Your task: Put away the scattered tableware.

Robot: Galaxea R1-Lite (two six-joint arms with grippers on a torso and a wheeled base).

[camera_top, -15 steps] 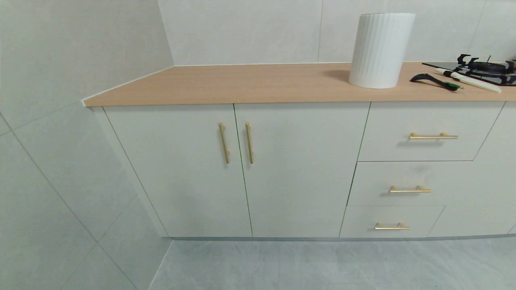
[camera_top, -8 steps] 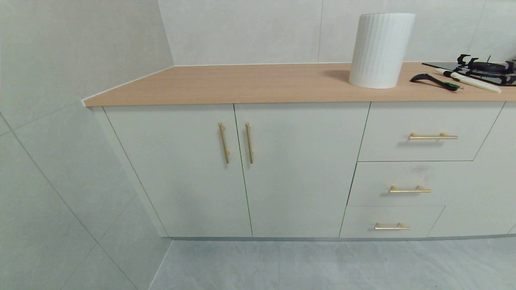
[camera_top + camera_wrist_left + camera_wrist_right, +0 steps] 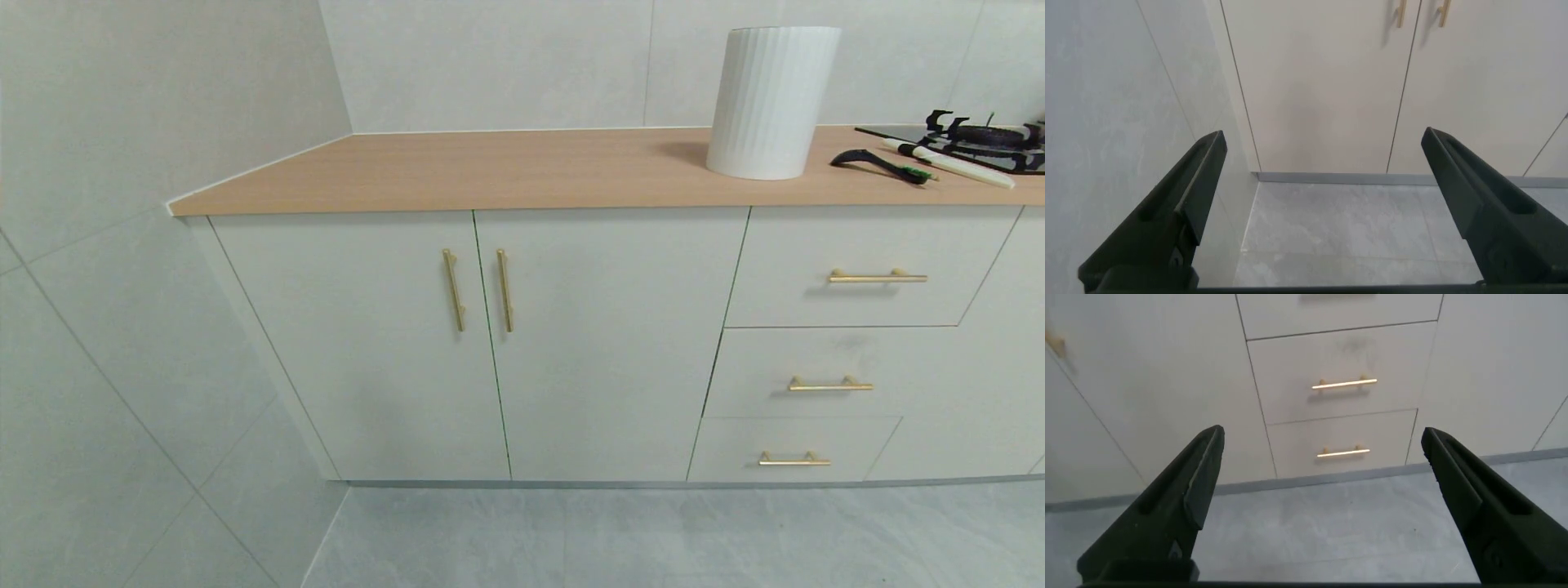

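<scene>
On the wooden countertop (image 3: 490,167) at the far right lie a black utensil with a green tip (image 3: 880,163) and a long white utensil (image 3: 951,162), beside a tall white ribbed container (image 3: 771,102). My left gripper (image 3: 1323,147) hangs open, low in front of the cabinet doors, with nothing between its fingers (image 3: 1192,196). My right gripper (image 3: 1323,445) is open too, facing the lower drawers with gold handles (image 3: 1344,383), and holds nothing.
A black stove grate (image 3: 988,135) sits at the counter's right end. Below are two cabinet doors with vertical gold handles (image 3: 454,290) and three drawers (image 3: 878,276). A tiled wall closes the left side; grey floor (image 3: 653,539) lies in front.
</scene>
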